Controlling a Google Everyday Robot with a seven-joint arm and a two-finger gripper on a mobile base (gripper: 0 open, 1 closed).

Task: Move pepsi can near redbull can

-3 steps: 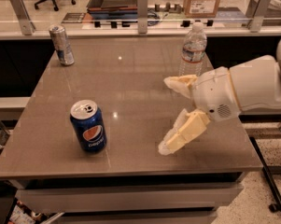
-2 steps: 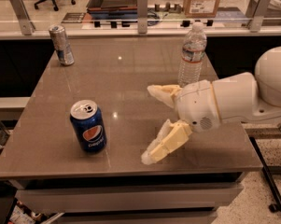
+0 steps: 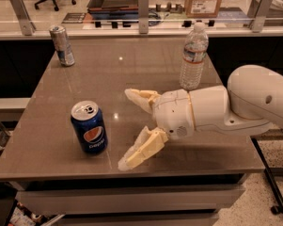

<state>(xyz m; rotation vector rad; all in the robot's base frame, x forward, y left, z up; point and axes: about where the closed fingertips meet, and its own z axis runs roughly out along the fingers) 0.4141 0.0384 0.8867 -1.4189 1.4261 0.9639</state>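
Note:
The pepsi can (image 3: 90, 127), dark blue with a round red-white-blue logo and a silver top, stands upright near the front left of the brown table (image 3: 131, 69). The redbull can (image 3: 62, 45), slim and silver-blue, stands upright at the table's far left corner. My gripper (image 3: 126, 129) reaches in from the right, low over the table, a short way right of the pepsi can. Its two cream fingers (image 3: 140, 149) are spread wide and hold nothing.
A clear plastic water bottle (image 3: 193, 56) stands at the back right of the table, behind my arm (image 3: 235, 107). A glass-railed counter (image 3: 141, 18) with a cardboard box (image 3: 204, 0) runs behind the table. The table's front edge lies just below the gripper.
My gripper has moved left across the table toward the pepsi can, fingers still spread. The cans and the bottle have not moved.

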